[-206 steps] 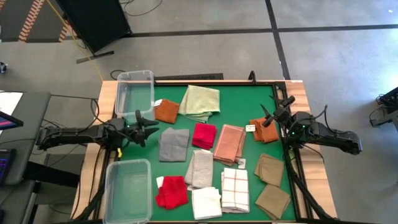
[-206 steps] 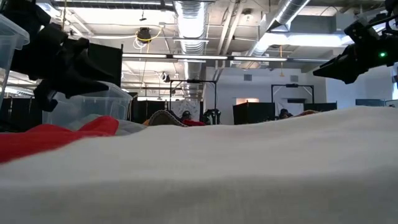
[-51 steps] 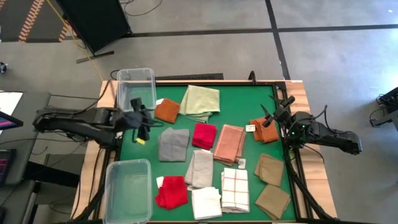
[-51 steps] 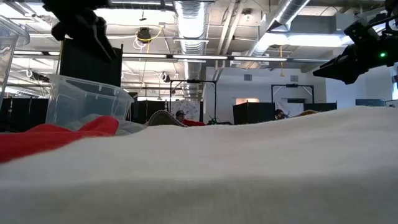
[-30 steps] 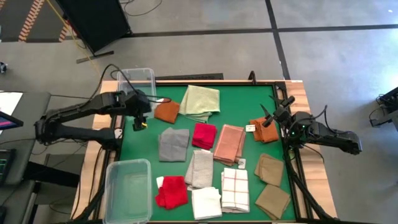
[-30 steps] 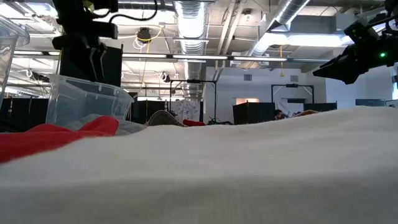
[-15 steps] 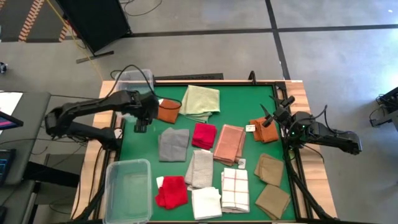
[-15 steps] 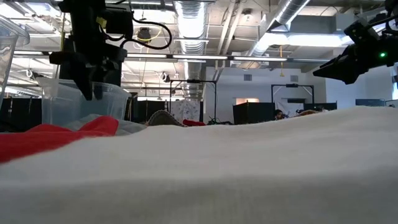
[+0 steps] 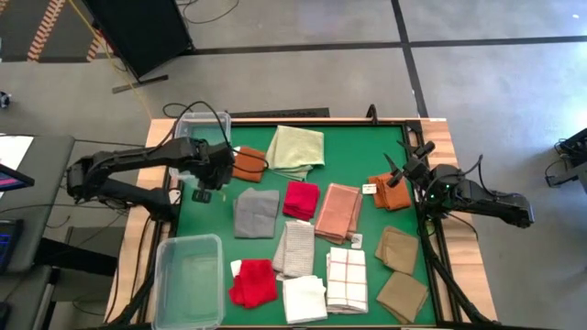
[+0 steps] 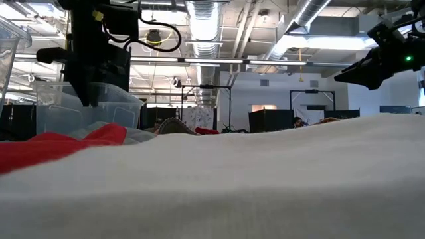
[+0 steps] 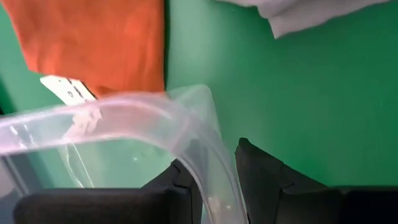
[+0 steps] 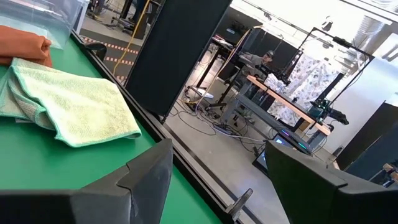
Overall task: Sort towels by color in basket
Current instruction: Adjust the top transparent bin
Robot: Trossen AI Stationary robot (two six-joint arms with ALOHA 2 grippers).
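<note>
About a dozen folded towels lie on the green mat: rust-orange (image 9: 246, 163), pale green (image 9: 296, 149), grey (image 9: 256, 212), red (image 9: 301, 199), salmon pink (image 9: 337, 211), striped grey (image 9: 294, 247), a second red (image 9: 252, 282), white (image 9: 304, 299), checked (image 9: 347, 279), two tan (image 9: 397, 248), and another orange (image 9: 389, 192). My left gripper (image 9: 203, 189) points down at the near right corner of the far clear bin (image 9: 200, 124), shut on its wall. My right gripper (image 9: 404, 167) waits open above the right-hand orange towel, its fingers wide apart (image 12: 217, 186). My left gripper has the far clear bin's wall at its rounded corner (image 11: 208, 168) between its two fingers, one finger inside (image 11: 177, 183) the bin and one outside (image 11: 264, 174). The fingers come from above, pointing down. Whether the bin's base is still on the table I cannot tell.
A second clear bin (image 9: 188, 280) stands at the near left corner. The rust-orange towel (image 11: 99, 43) and its white tag (image 11: 68, 90) lie right beside the held corner, the grey towel (image 11: 311, 12) a little further off. A black frame edges the mat.
My left gripper has tipped to point down and moved a little way to the bin's near right corner, taking hold of the wall. The bin has shifted a little; in the low view its rim now looks level. The right arm kept still.
</note>
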